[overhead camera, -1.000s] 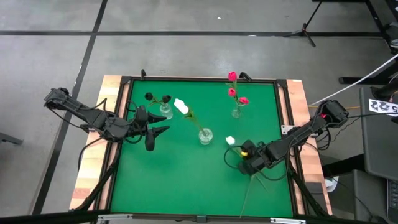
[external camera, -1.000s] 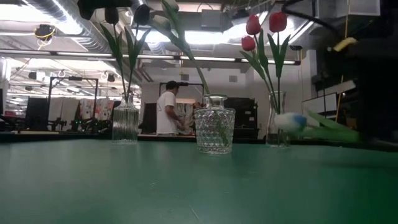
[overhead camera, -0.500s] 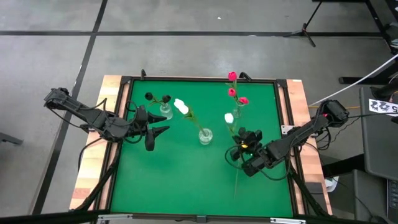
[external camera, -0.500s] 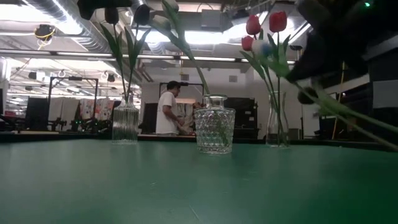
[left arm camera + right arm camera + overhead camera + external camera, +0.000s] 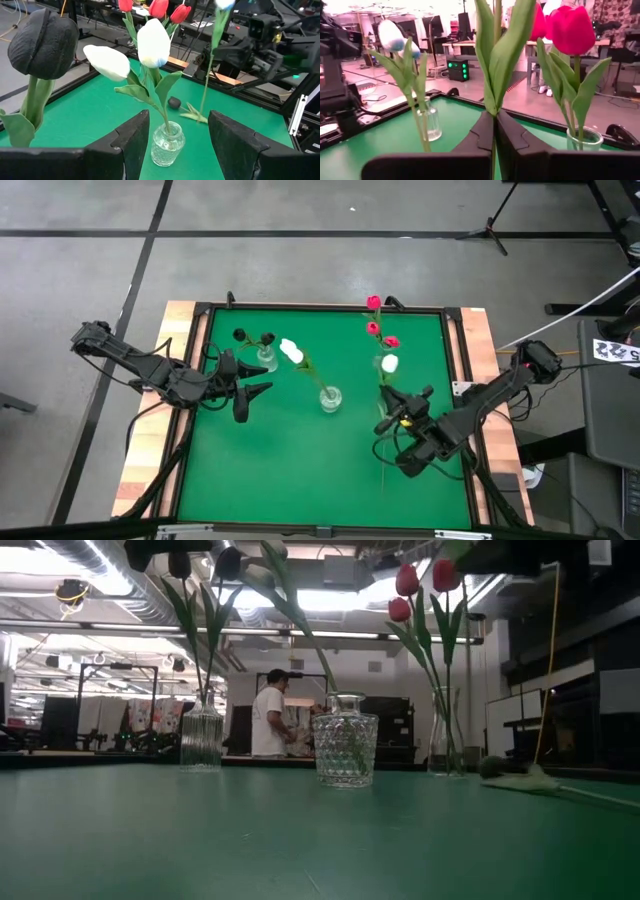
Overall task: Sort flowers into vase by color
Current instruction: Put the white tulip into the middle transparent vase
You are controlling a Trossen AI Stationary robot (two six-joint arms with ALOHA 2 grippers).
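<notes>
Three glass vases stand on the green table: a left one (image 5: pixel 266 360) with black flowers (image 5: pixel 45 42), a middle one (image 5: pixel 330 398) with white flowers (image 5: pixel 152 42), and a right one (image 5: pixel 379 363) with red flowers (image 5: pixel 570 30). My right gripper (image 5: pixel 392 410) is shut on a white tulip (image 5: pixel 389 363) just near of the red vase. My left gripper (image 5: pixel 255 392) waits open, left of the middle vase. A dark-headed flower (image 5: pixel 490 767) lies flat on the table below my right gripper. My right gripper pinches the white tulip's thin green stem (image 5: pixel 494 131) between its two fingers (image 5: pixel 480 135), below the head and among the leaves. The fingers lie level, across the stem. The tulip stands nearly upright, head up, its lower end (image 5: pixel 200 117) down at the table top.
The dark-headed flower's stem (image 5: pixel 384 470) runs toward the table's near edge. A raised black frame (image 5: pixel 320 308) borders the table. A person (image 5: pixel 268 725) stands in the room far behind it. Bare green surface lies at the near left.
My right gripper has risen and tipped from pointing down to level, staying shut. The white tulip has swung from lying low over the table to nearly upright, and its head has gone toward the far edge, up beside the red vase.
</notes>
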